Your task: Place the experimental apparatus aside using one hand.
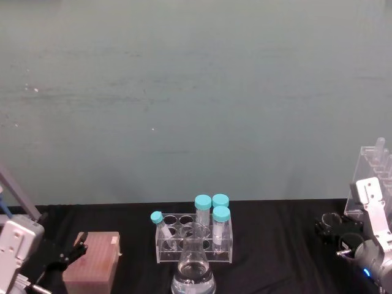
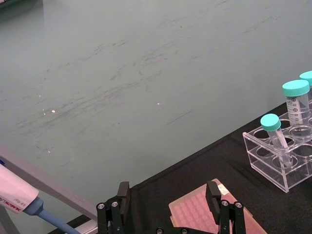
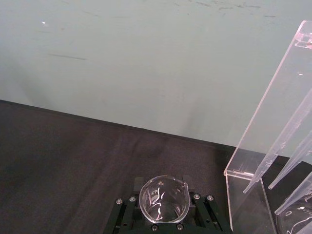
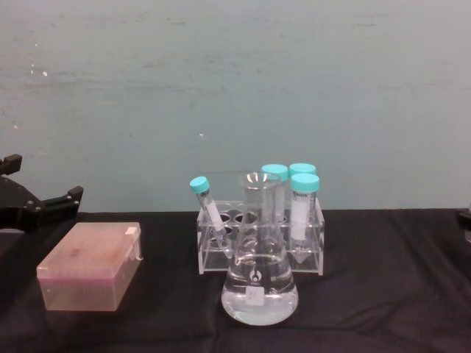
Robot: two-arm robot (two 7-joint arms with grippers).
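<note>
A small glass beaker [image 3: 163, 200] sits between the jaws of my right gripper [image 3: 163, 183], which is shut on it just above the black cloth. In the head view this gripper [image 1: 334, 228] is at the right edge, close beside the tall clear acrylic stand [image 1: 373, 171] [image 3: 265, 141]. A conical flask [image 1: 193, 271] [image 4: 259, 283] with clear liquid stands at front centre. My left gripper [image 2: 168, 195] [image 1: 68, 250] hangs open at the far left, by the back left corner of a pink box [image 2: 204, 214], holding nothing.
A clear rack [image 1: 195, 237] [image 4: 257, 239] with teal-capped tubes stands right behind the flask. The pink tip box [image 1: 93, 262] [image 4: 92, 266] lies at the left. A pipette [image 2: 19, 195] hangs near the left wrist. Black cloth [image 1: 282, 245] covers the table, against a green wall.
</note>
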